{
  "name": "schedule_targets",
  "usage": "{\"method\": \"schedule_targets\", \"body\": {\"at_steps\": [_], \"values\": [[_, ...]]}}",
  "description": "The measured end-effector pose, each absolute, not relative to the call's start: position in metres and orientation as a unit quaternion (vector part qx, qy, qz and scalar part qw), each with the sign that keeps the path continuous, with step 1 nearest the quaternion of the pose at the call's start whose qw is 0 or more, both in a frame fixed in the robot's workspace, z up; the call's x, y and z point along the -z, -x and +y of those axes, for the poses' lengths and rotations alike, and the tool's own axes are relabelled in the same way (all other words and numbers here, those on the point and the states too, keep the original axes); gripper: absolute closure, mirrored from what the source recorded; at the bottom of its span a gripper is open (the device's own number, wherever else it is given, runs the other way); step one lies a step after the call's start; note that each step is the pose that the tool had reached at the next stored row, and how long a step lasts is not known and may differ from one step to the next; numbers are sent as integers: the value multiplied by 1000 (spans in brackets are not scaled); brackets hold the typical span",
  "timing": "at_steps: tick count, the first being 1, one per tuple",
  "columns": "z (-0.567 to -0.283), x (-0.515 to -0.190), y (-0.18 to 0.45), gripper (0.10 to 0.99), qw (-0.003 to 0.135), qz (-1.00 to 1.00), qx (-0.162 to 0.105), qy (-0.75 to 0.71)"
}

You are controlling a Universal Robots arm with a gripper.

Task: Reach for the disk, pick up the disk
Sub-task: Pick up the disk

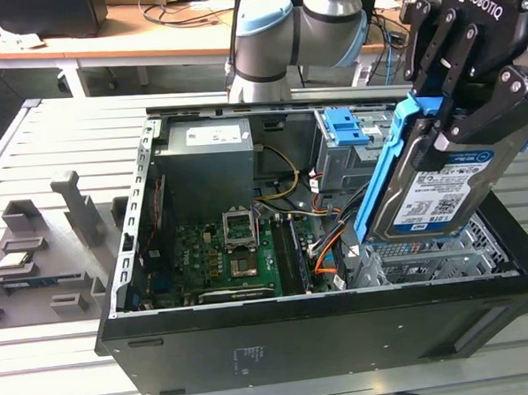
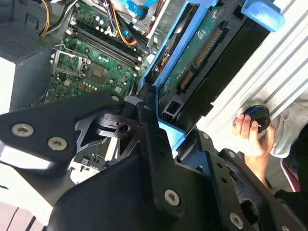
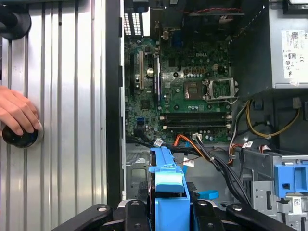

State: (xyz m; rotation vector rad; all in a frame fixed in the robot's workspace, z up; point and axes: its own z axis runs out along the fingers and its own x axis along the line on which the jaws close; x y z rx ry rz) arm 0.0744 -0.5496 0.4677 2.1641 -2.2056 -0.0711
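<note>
Disk: dull silver-grey metal under a glossy white-and-blue paper label, with smooth blue plastic rails; gripper: matt black metal links with bare steel screws; computer case: matt black painted sheet metal; table: ribbed pale aluminium; motherboard: glossy green board.

A desk of pale ribbed metal slats spreads beneath and around the end effector; its grooves also show in both wrist views. Behind the end effector, at the far side of the exterior view, a long wooden bench with white legs carries tangled cables and a dark case. The floor below that bench is dark. Lighting is even and bright, without hard shadows.
</note>
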Motion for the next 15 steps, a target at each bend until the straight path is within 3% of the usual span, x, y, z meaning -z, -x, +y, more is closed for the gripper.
{"method": "schedule_targets", "body": {"at_steps": [15], "values": [[-549,-465,-101,718,29,-713,26,-700]]}}
